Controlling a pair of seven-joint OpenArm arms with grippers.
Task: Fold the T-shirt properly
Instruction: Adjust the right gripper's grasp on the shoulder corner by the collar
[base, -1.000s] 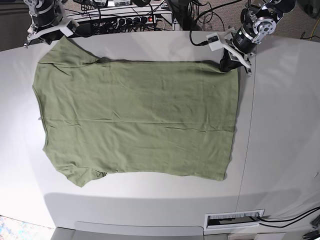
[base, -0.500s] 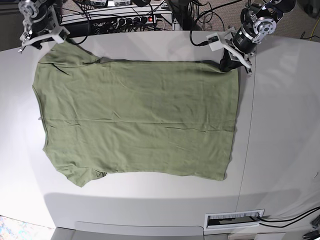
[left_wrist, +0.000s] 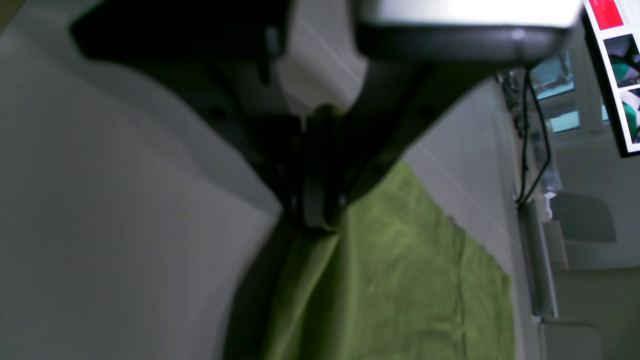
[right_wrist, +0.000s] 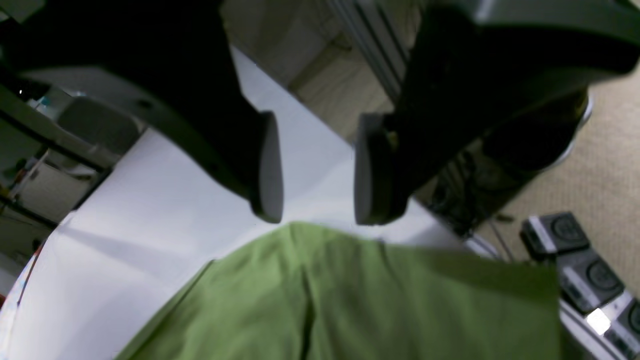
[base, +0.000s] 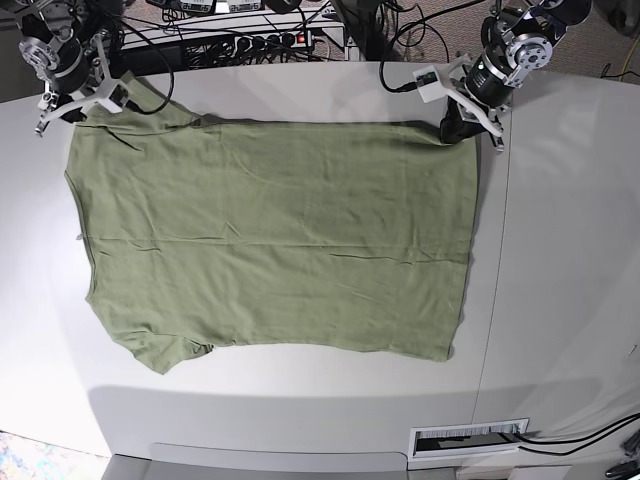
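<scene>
The olive-green T-shirt (base: 270, 245) lies spread flat on the white table (base: 560, 280), with its sleeves at the left end. At its far right corner my left gripper (base: 456, 126) is shut on the fabric. The left wrist view shows that gripper (left_wrist: 320, 217) pinching a bunched edge of the T-shirt (left_wrist: 400, 280). My right gripper (base: 78, 100) stands open at the far left sleeve. In the right wrist view its pads (right_wrist: 267, 170) are apart with nothing between them, just above the edge of the T-shirt (right_wrist: 350, 300).
A power strip and cables (base: 250, 40) run behind the table's far edge. A seam (base: 500, 250) crosses the table right of the shirt. There is a slotted panel (base: 468, 437) at the front right edge.
My right gripper has opened wider at the far left sleeve and shifted left and toward the front. The sleeve still lies on the table. The left arm has not moved.
</scene>
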